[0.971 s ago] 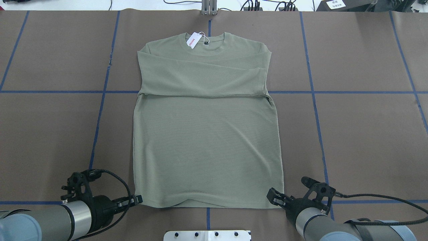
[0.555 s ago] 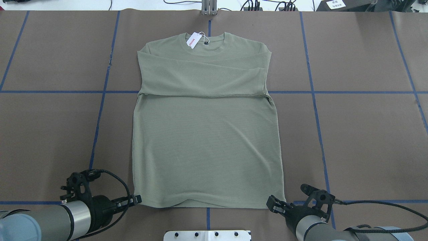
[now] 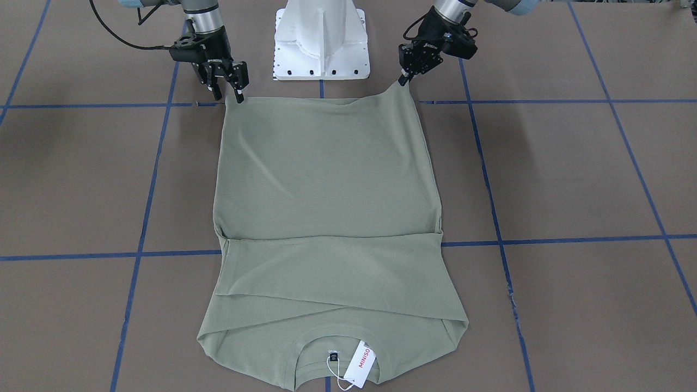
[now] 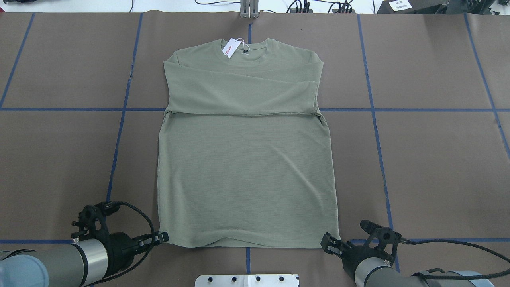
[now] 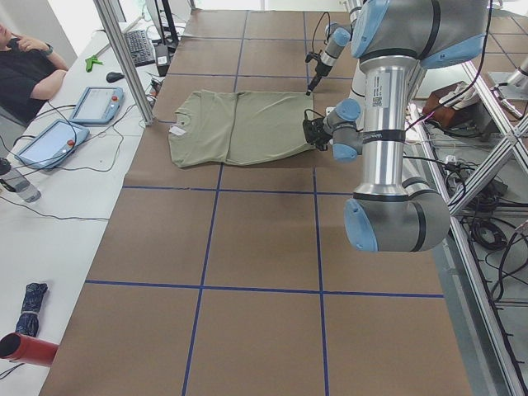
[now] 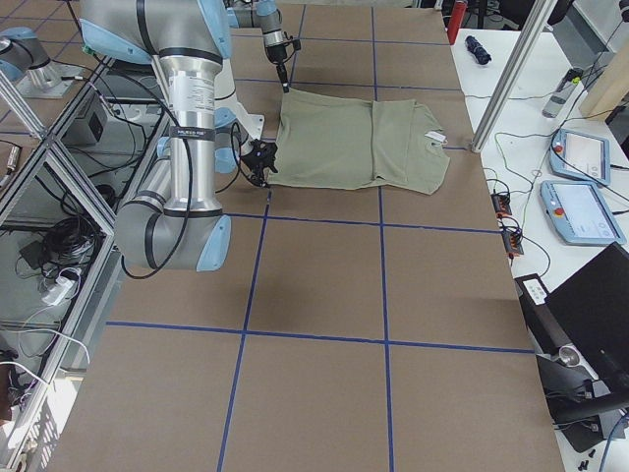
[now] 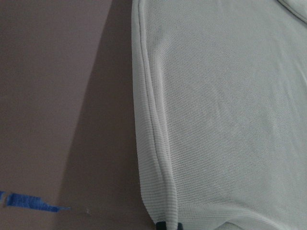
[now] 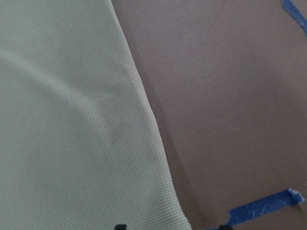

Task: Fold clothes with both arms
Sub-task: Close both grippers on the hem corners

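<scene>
Exterior front-facing view: the shirt (image 3: 326,179) lies flat at the centre of the table (image 3: 572,174), with its hem toward 12 o'clock. The collar and the hang tag (image 3: 362,363) sit at 6 o'clock, against the frame edge. The sleeves are folded across the chest. At 1 o'clock the left gripper (image 3: 403,80) is pinched on one hem corner, which rises to a peak. At 11 o'clock the right gripper (image 3: 230,97) stands with its fingers apart at the other hem corner.

Overhead exterior view: the arms enter at 7 and 5 o'clock. Finger contact with the cloth is hard to make out.

Exterior left and exterior right views: gripper detail is too small to read.

Left wrist-mounted view: dark fingertips meet on the hem at 6 o'clock and are mostly cropped.

Right wrist-mounted view: two cropped tips sit well apart at 6 o'clock, with the shirt edge between them.
</scene>
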